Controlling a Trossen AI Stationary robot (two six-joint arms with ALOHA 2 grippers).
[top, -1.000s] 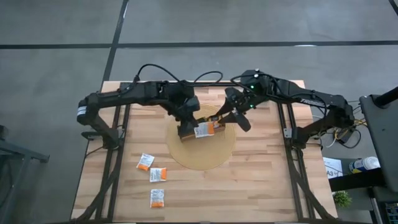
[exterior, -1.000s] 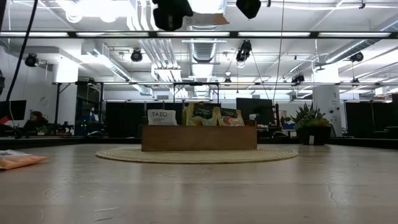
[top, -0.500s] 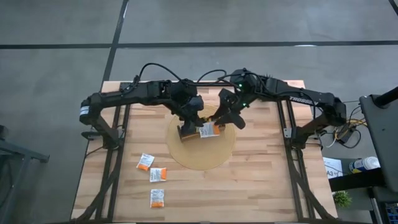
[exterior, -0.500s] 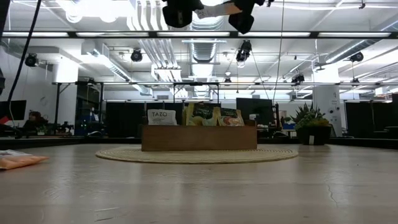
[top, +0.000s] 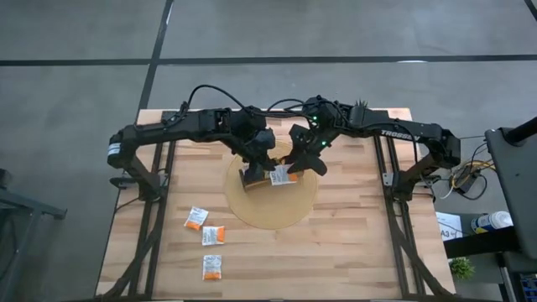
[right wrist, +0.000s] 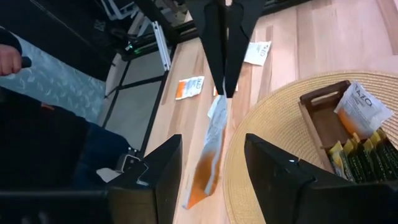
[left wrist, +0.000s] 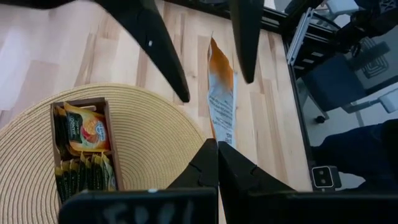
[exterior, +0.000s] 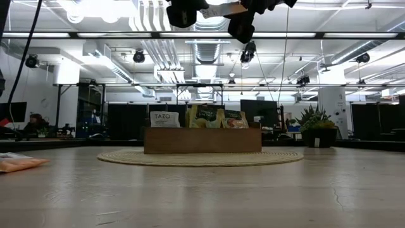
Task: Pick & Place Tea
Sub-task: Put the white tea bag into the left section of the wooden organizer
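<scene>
My left gripper (top: 265, 170) is shut on a white-and-orange tea sachet (top: 282, 174), high above the table, as the low view shows near its top edge (exterior: 221, 9). My right gripper (right wrist: 212, 142) is open. In the left wrist view its two fingers (left wrist: 155, 50) stand on either side of the sachet's orange end (left wrist: 219, 59) without touching it. Below lies the brown wooden tray (left wrist: 79, 106), holding yellow-green and orange sachets and standing on a round woven mat (top: 268, 210). My left gripper pinches the sachet's white end (left wrist: 222, 134) between its two shut fingers, seen also in the right wrist view (right wrist: 217, 102). The sachet is lifted clear of the table and sticks out beyond the fingertips, edge-on, with its orange end farthest from them.
Three white-and-orange sachets lie flat on the wooden table near its left near part (top: 195, 218), (top: 214, 235), (top: 212, 267). The tray (exterior: 202, 140) sits mid-table on the mat. A person's hand (right wrist: 9, 59) shows beyond the table's edge. Bare wood lies to the right (top: 352, 235).
My right gripper has moved toward the table's left and come down a little toward the held sachet; its open fingers now stand on either side of the orange end. My left gripper has kept hold of the sachet in about the same place.
</scene>
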